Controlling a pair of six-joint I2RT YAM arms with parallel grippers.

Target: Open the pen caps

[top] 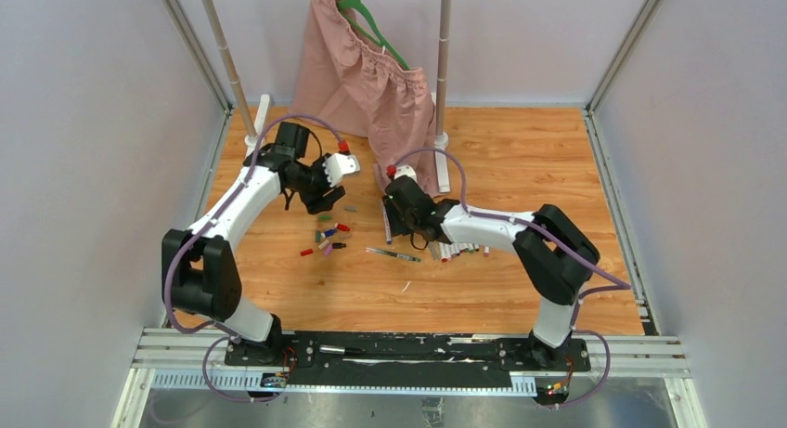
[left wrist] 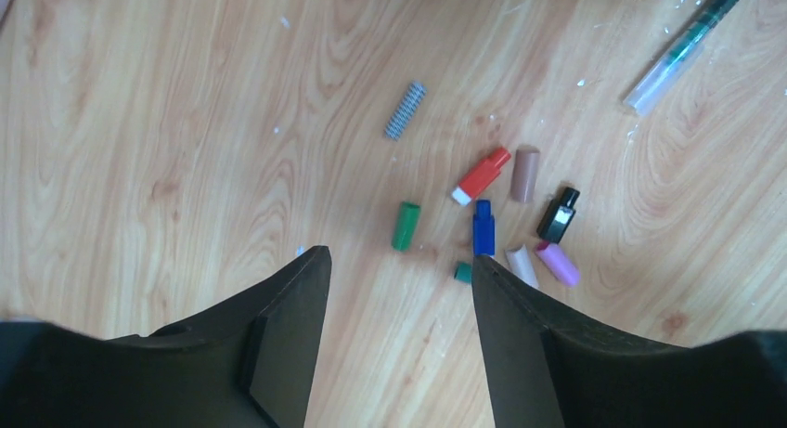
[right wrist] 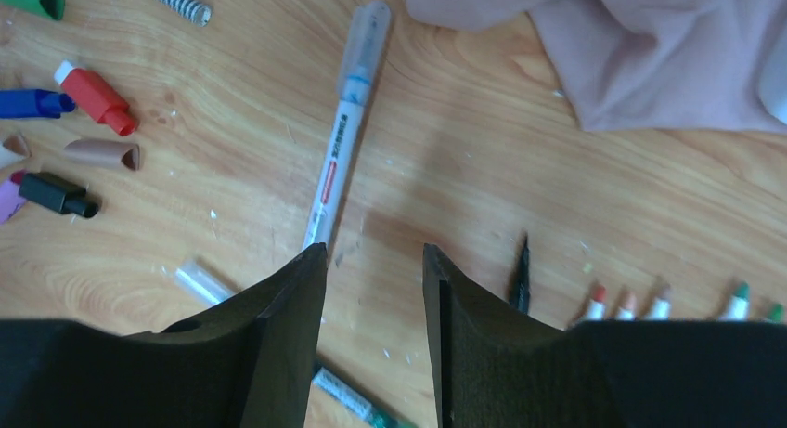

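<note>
The wooden desk (top: 520, 168) carries everything, and a pink garment (top: 371, 94) on a green hanger (top: 367, 24) drapes down onto its far side. The left arm (top: 232, 214) and right arm (top: 501, 226) both reach toward the middle. The left end effector (left wrist: 399, 261) is released, its 2 jaws spread wide over bare wood with nothing between them. The right end effector (right wrist: 371, 252) is also released, its jaws parted more narrowly and empty, with one fingertip just beside the end of a white marker (right wrist: 345, 131). 5 coloured pen tips (right wrist: 659, 307) show past its other finger. The pen caps (left wrist: 483, 228) lie loose on the desk in a small cluster just beyond the left end effector's fingertips: a red cap (left wrist: 481, 175), brown cap (left wrist: 525, 173), black cap (left wrist: 558, 216) and pink cap (left wrist: 559, 263) close together, and a green cap (left wrist: 406, 226) slightly apart. A small spring (left wrist: 405, 110) lies farther off.
</note>
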